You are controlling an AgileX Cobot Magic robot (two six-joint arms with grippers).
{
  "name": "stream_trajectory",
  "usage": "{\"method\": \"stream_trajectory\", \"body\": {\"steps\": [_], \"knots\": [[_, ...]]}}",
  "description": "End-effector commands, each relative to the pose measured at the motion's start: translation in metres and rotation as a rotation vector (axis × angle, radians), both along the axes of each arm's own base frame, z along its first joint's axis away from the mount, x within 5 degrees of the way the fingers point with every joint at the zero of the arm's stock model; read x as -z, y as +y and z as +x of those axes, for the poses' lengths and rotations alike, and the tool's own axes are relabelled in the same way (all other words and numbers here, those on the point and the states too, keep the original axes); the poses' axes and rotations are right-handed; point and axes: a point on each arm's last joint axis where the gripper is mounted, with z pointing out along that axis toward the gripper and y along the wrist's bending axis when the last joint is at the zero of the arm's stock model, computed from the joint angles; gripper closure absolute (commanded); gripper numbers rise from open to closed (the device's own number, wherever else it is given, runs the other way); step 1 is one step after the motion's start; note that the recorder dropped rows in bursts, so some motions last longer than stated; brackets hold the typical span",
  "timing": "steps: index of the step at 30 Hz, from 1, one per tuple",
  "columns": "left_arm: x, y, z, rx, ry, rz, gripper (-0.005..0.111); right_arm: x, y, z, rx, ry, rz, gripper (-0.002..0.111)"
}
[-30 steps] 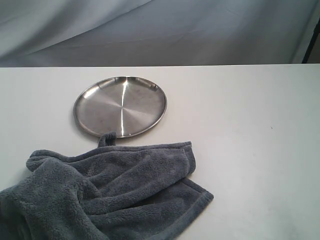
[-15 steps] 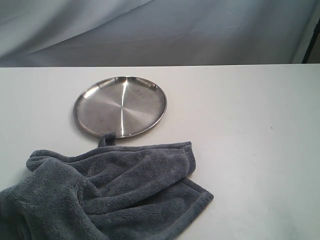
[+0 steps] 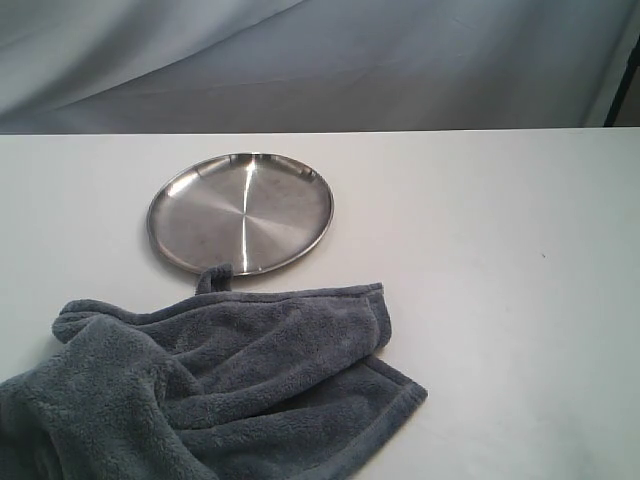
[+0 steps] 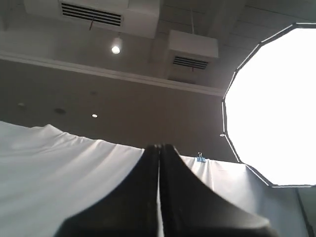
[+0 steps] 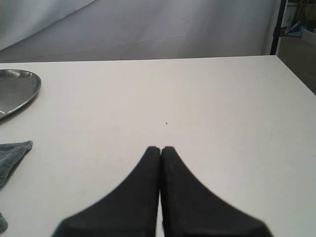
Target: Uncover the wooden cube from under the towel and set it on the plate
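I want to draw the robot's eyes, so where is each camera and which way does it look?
Exterior view: off the arms, looking down across the table at the plate and towel; no arm shows.
Left wrist view: on the left wrist, aimed up at the ceiling; the shut left hand shows.
Right wrist view: on the right wrist, low, looking across the table; the shut right hand shows.
Shared: exterior and right wrist views both see plate, towel and table.

The towel (image 3: 220,390) is dark blue-grey fleece. The plate (image 3: 240,212) is shiny brushed silver steel. The surface (image 3: 480,300) is plain white, and the fingers (image 5: 148,197) are black.
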Motion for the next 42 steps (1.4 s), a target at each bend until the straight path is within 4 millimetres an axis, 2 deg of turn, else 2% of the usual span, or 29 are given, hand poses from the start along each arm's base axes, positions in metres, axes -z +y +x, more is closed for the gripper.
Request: {"method": "stream_trajectory", "body": {"steps": [1,5,9,12,14,18,20,22,24,25,26,27,28,30,31,33,36,37,38,41,42], "knots": [[-0.024,0.006,0.009,0.005,0.097,-0.093,0.104,0.001,0.0,0.0,0.001,-0.005,-0.009,0.108],[-0.064,0.008,0.035,0.004,0.148,-0.113,0.104,0.001,0.0,0.0,0.001,-0.005,-0.009,0.108],[-0.102,0.006,0.075,-0.012,0.236,-0.061,0.107,0.001,0.0,0.0,0.001,-0.005,-0.009,0.108],[-0.116,0.002,0.112,-0.095,0.509,0.109,0.107,0.001,0.0,0.0,0.001,-0.005,-0.009,0.108],[-0.116,0.01,0.137,-0.2,0.79,0.17,0.107,0.001,0.0,0.0,0.001,-0.005,-0.009,0.108],[-0.094,0.031,0.183,-0.38,1.293,0.12,0.107,0.001,0.0,0.0,0.001,-0.005,-0.009,0.108],[-0.079,0.031,0.201,-0.372,1.469,0.139,0.107,0.001,0.0,0.0,0.001,-0.005,-0.009,0.108],[-0.058,0.02,0.22,-0.223,1.65,0.228,0.107,0.001,0.0,0.0,0.002,-0.005,-0.007,0.108],[-0.035,0.003,0.236,0.01,1.772,0.395,0.107,0.001,0.0,0.0,0.002,-0.005,-0.007,0.108],[-0.028,-0.006,0.241,0.137,1.792,0.457,0.107,0.001,0.0,0.0,0.002,-0.005,-0.007,0.108],[-0.005,-0.021,0.25,0.391,1.86,0.547,0.107,0.001,0.0,0.0,0.002,-0.005,-0.007,0.108],[0.001,-0.026,0.252,0.48,1.887,0.573,0.107,0.001,0.0,0.0,0.002,-0.005,-0.007,0.108],[0.018,-0.03,0.256,0.613,1.975,0.594,0.107,0.001,0.0,0.0,0.002,-0.005,-0.007,0.108],[0.034,-0.033,0.257,0.695,2.108,0.638,0.107,0.001,0.0,0.0,0.002,-0.005,-0.007,0.108],[0.038,-0.033,0.256,0.681,2.144,0.67,0.107,0.001,0.0,0.0,0.002,-0.005,-0.007,0.108],[0.044,-0.05,0.249,0.548,2.249,0.838,0.107,0.001,0.0,0.0,0.001,-0.005,-0.009,0.108],[0.041,-0.068,0.241,0.403,2.226,1.065,0.107,0.001,0.0,0.0,0.001,-0.005,-0.009,0.108],[0.038,-0.072,0.238,0.307,2.223,1.123,0.107,0.001,0.0,0.0,0.001,-0.005,-0.009,0.108],[0.032,-0.076,0.234,0.031,2.208,1.223,0.107,0.001,0.0,0.0,0.001,-0.005,-0.009,0.108],[0.019,-0.08,0.233,-0.322,2.128,1.221,0.107,0.001,0.0,0.0,0.001,-0.005,-0.009,0.108],[0.017,-0.082,0.234,-0.369,2.101,1.214,0.107,0.001,0.0,0.0,0.001,-0.005,-0.009,0.108]]}}
